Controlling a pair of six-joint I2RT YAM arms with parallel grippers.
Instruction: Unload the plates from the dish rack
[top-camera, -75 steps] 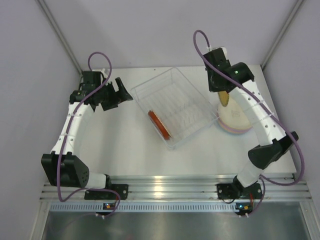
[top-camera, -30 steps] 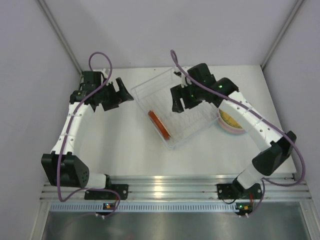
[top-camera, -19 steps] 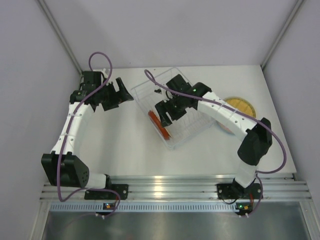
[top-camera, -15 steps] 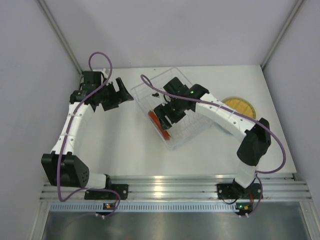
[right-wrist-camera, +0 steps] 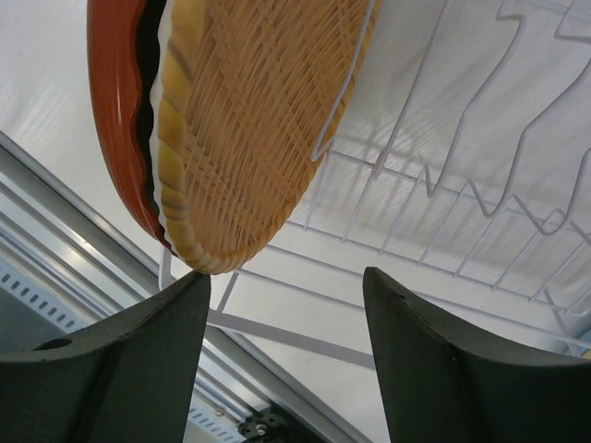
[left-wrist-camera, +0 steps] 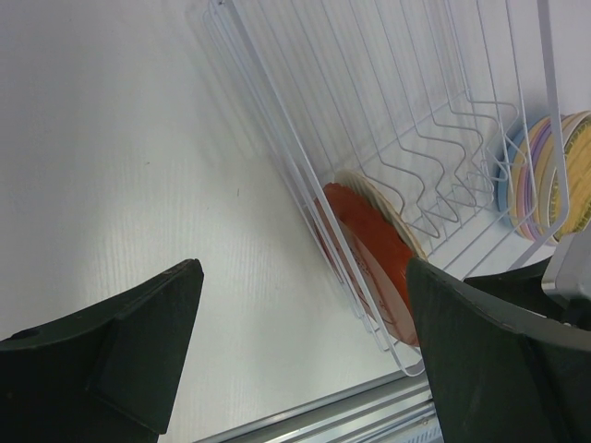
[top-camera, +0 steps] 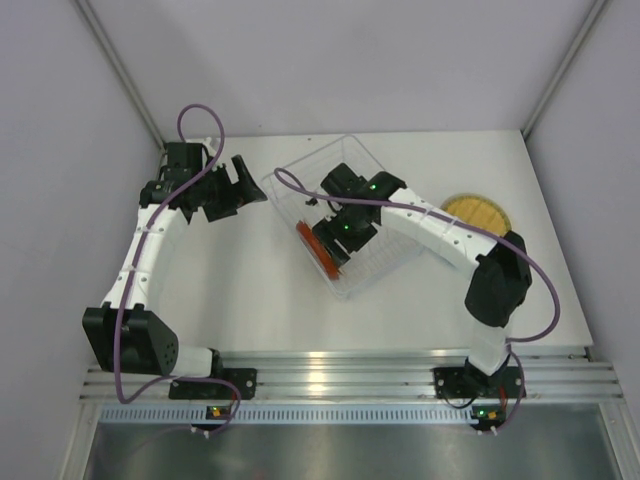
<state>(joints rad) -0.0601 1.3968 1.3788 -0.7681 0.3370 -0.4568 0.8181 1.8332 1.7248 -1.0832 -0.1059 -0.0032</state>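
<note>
The dish rack (top-camera: 400, 262), clear with wire slots, sits at the middle of the table. Two plates stand on edge at its near-left end: a red one (top-camera: 318, 248) (right-wrist-camera: 115, 111) and, behind it, a cream woven-textured one (right-wrist-camera: 249, 120) (left-wrist-camera: 388, 208). My right gripper (top-camera: 335, 232) (right-wrist-camera: 286, 272) is inside the rack, open. One fingertip is right at the cream plate's lower rim and nothing lies between the fingers. My left gripper (top-camera: 250, 185) (left-wrist-camera: 303, 268) hangs open left of the rack, holding nothing.
A stack of plates (top-camera: 478, 212) (left-wrist-camera: 545, 175) with a mustard one on top lies on the table right of the rack. The booth's walls close in on both sides. The metal rail (top-camera: 340, 365) runs along the near edge.
My right arm left the mustard plate on the stack and swung left across the rack to the standing plates. The left arm has not moved.
</note>
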